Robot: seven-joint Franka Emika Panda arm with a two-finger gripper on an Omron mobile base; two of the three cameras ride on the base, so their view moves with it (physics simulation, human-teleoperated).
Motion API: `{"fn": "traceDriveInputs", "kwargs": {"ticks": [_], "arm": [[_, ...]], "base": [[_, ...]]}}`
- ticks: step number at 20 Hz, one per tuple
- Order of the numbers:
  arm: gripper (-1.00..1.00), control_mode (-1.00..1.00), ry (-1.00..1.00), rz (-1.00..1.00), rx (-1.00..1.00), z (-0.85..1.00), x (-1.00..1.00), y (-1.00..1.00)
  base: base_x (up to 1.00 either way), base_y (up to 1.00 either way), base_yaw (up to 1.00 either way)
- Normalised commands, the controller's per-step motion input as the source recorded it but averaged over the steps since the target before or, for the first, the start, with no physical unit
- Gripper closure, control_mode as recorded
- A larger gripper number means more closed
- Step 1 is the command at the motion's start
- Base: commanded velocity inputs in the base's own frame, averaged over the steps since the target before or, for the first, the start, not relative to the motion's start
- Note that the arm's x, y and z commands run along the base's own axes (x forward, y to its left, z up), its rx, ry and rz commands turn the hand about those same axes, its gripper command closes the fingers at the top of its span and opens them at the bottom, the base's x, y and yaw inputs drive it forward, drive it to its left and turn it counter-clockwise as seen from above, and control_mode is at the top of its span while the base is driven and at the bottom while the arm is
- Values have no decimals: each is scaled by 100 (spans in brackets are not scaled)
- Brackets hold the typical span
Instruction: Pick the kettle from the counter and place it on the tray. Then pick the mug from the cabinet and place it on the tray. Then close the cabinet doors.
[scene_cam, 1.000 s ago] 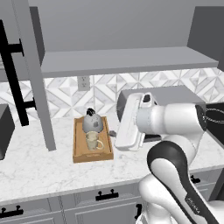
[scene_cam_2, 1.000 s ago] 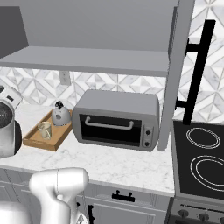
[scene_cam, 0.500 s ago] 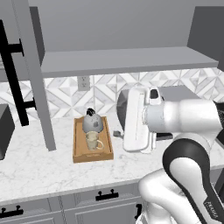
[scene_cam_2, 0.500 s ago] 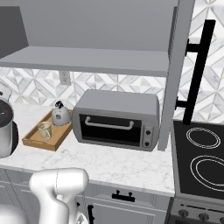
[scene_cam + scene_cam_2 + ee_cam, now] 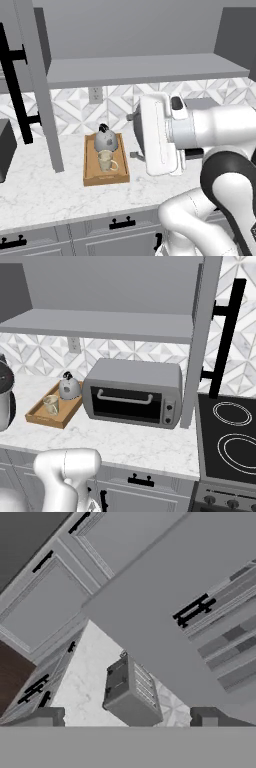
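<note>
The speckled kettle (image 5: 106, 141) with its black knob stands at the back of the wooden tray (image 5: 90, 176) on the marble counter (image 5: 35, 195). The cream mug (image 5: 106, 162) sits just in front of it on the same tray. Both also show in the right base view: kettle (image 5: 69, 388), mug (image 5: 50, 404), tray (image 5: 37, 417). The cabinet doors hang open, the left door (image 5: 36, 85) and the right door (image 5: 200, 341). My gripper (image 5: 125, 719) is open and holds nothing, with its fingertips (image 5: 44, 717) wide apart. It faces the left door's panel (image 5: 165, 627).
The grey cabinet shelf (image 5: 140, 70) is bare above the tray. A toaster oven (image 5: 132, 393) stands right of the tray, and a black stove top (image 5: 230, 441) lies further right. A grey slatted appliance (image 5: 132, 694) sits on the counter to the left. My white forearm (image 5: 200, 132) hangs right of the tray.
My wrist has turned and drifted a little to the right, away from the tray. Kettle and mug have stayed put on the tray.
</note>
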Motion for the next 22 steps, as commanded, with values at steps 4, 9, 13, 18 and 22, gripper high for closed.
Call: {"fn": "traceDriveInputs", "kwargs": {"ticks": [4, 9, 13, 18, 22], "arm": [[-100, -100, -28, 30, -9, 7, -20, 18], [-100, -100, -42, 21, -9, 13, -45, 13], [-100, -100, -31, 10, -1, 23, -44, 22], [-100, -100, -14, -3, 2, 15, -50, 50], [-100, -100, -2, -8, 0, 12, -36, 57]], "base": [[0, 0, 0], [0, 0, 0], [0, 0, 0], [0, 0, 0], [0, 0, 0]]}}
